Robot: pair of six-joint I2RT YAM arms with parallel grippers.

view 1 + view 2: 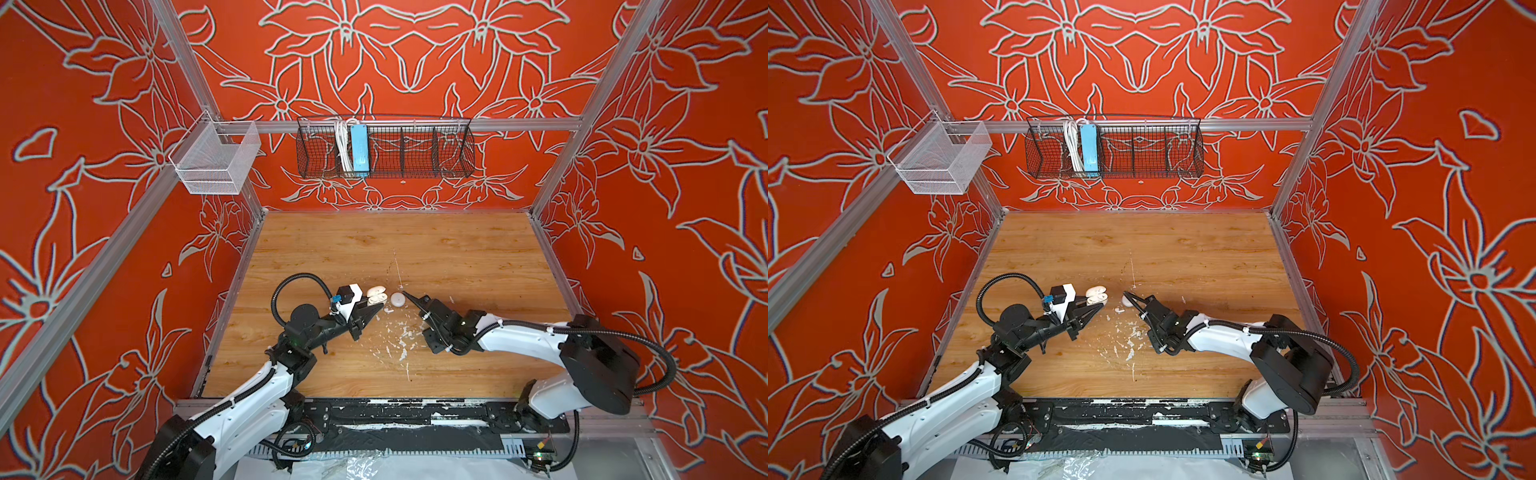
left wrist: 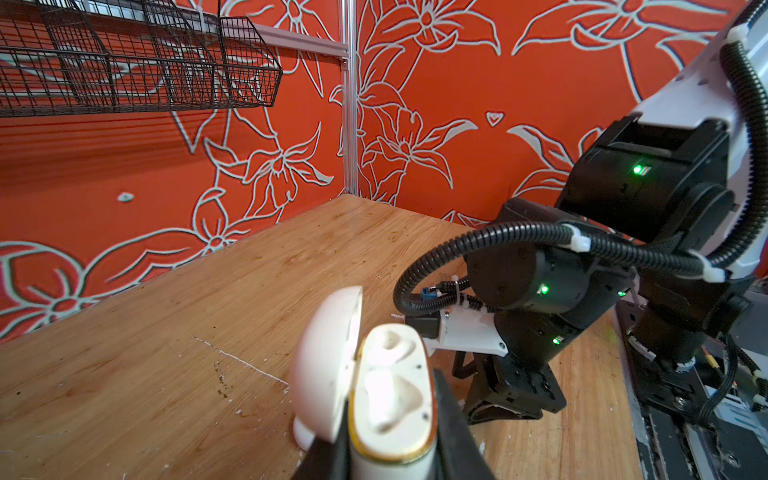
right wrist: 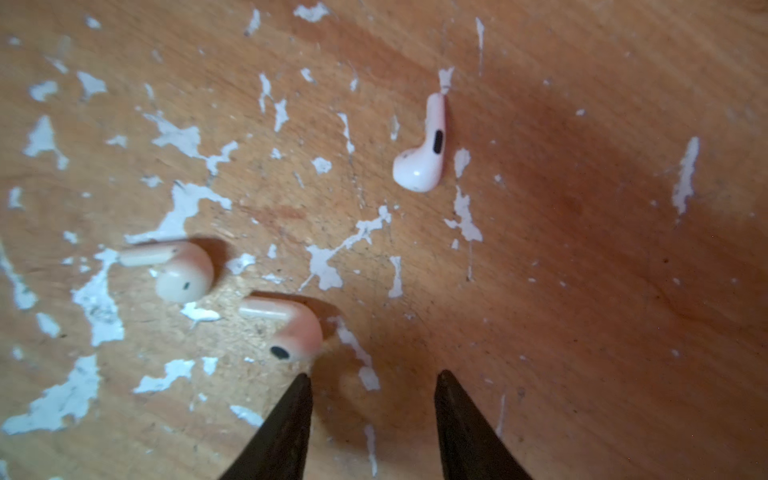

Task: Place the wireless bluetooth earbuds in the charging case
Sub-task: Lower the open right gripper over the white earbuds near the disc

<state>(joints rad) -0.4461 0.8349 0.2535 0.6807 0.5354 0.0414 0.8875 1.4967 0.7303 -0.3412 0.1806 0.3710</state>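
Your left gripper (image 2: 390, 411) is clamped on the charging case (image 2: 392, 365), with one black finger (image 2: 457, 432) against each side of its body. The lid (image 2: 324, 365) stands swung open beside the body, and the two wells face back along the fingers towards the wrist; glare washes them out, so I cannot tell whether either holds anything. In a top view, just past those tips, a closed round case (image 1: 397, 299) lies on the table (image 1: 374, 249); the tips of your other arm's tool sit close beside it on its far side.

Your right gripper (image 3: 374, 380) has its fingers spread; nothing is between them, and only bare wood shows in the gap. Three earbuds lie loose on the table ahead of it. The nearest earbud (image 3: 291, 332) is just off one fingertip (image 3: 301, 399), outside the gap, with its stem pointing sideways away from the gap. The second earbud (image 3: 183, 270) lies further out on that same side, near the first but apart from it. The third earbud (image 3: 422, 158) is well ahead of the tips, roughly in line with the gap; its stem points away from the tool. White paint flecks (image 3: 187, 208) are scattered over the wood around all three.
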